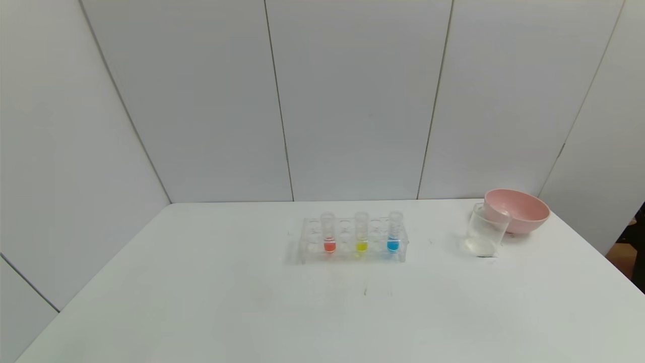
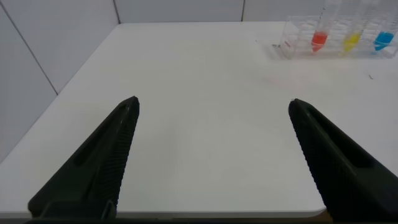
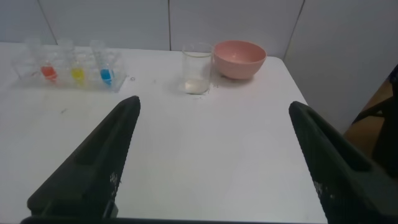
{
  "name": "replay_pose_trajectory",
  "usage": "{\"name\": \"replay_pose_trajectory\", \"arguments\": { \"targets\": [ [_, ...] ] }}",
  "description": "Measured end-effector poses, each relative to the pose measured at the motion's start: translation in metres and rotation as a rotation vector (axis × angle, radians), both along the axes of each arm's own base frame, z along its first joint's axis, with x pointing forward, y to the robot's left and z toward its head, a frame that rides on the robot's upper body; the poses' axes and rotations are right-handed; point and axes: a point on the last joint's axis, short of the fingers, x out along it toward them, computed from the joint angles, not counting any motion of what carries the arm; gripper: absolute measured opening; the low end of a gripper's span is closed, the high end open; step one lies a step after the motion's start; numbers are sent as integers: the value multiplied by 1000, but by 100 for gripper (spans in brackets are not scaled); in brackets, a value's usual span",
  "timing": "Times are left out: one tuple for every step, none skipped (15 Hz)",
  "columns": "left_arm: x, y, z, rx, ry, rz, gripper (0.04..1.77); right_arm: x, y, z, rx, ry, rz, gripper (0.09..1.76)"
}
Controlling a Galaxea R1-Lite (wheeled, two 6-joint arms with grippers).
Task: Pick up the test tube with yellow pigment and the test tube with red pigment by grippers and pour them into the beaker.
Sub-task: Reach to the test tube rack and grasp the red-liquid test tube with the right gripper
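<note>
A clear tube rack stands at the middle of the white table. In it stand the test tube with red pigment, the test tube with yellow pigment and a tube with blue liquid. The clear beaker stands to the right, touching a pink bowl. Neither arm shows in the head view. My left gripper hangs open over the table's near left edge, far from the red tube and the yellow tube. My right gripper is open over the near right edge, the beaker ahead of it.
The pink bowl sits at the back right, near the table's right edge. White wall panels close off the back and the left side. Bare table lies between the rack and the front edge.
</note>
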Motion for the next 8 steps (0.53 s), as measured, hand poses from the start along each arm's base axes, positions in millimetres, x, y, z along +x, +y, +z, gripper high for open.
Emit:
{"name": "replay_pose_trajectory", "arguments": {
  "targets": [
    [0,0,0,0,0,0,172,8,0,13,-1,16,5,171],
    [0,0,0,0,0,0,172,18,0,23,-2,46,15,171],
    [0,0,0,0,0,0,172,27,1,30,-2,73,36,171],
    [0,0,0,0,0,0,172,38,2,37,-1,106,66,171],
    [0,0,0,0,0,0,172,48,4,41,0,138,99,171],
    [0,0,0,0,0,0,172,58,7,44,1,175,145,171],
    [0,0,0,0,0,0,172,66,10,44,0,208,186,171],
    [0,0,0,0,0,0,172,73,13,45,-4,235,225,171]
  ]
}}
